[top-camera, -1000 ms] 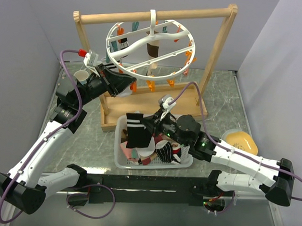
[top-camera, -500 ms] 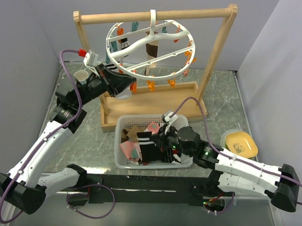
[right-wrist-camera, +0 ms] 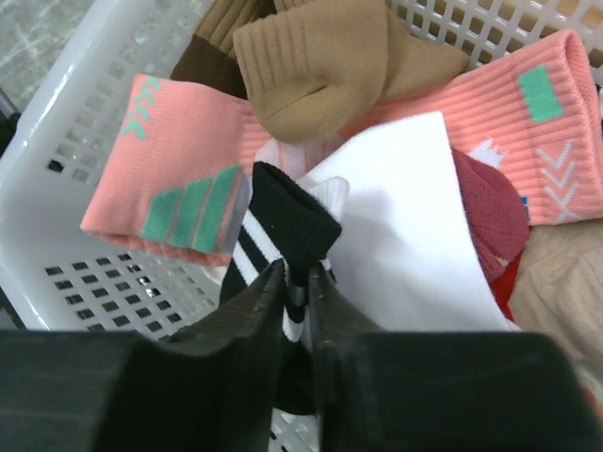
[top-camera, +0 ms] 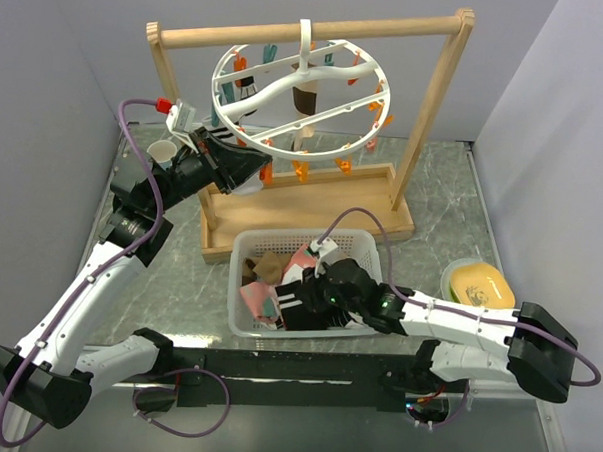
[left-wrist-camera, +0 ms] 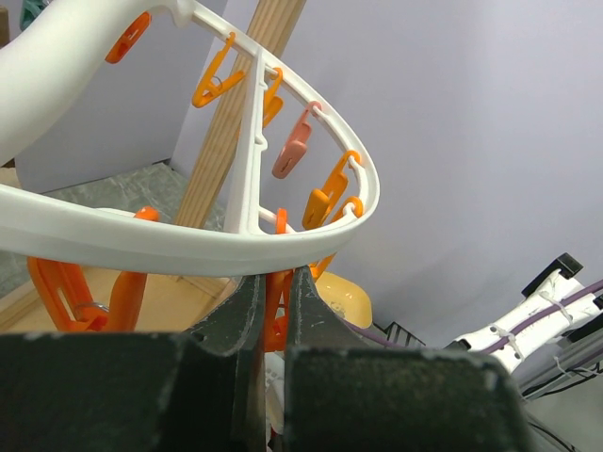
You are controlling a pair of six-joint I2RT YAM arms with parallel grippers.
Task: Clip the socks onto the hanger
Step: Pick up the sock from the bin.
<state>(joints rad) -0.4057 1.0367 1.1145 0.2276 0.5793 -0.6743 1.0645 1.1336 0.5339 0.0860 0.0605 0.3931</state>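
L gripper (top-camera: 258, 170) is squeezing hanger (top-camera: 249, 106) peg (left-wrist-camera: 275, 318); R gripper (right-wrist-camera: 297, 275) is releasing striped sock (right-wrist-camera: 283, 218) in near basket (top-camera: 243, 245). Most socks (top-camera: 262, 296) are lying unclipped.

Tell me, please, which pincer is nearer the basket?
Right. The right pincer is down inside the basket, among the socks; the left pincer is up at the hanger, shut on a peg.
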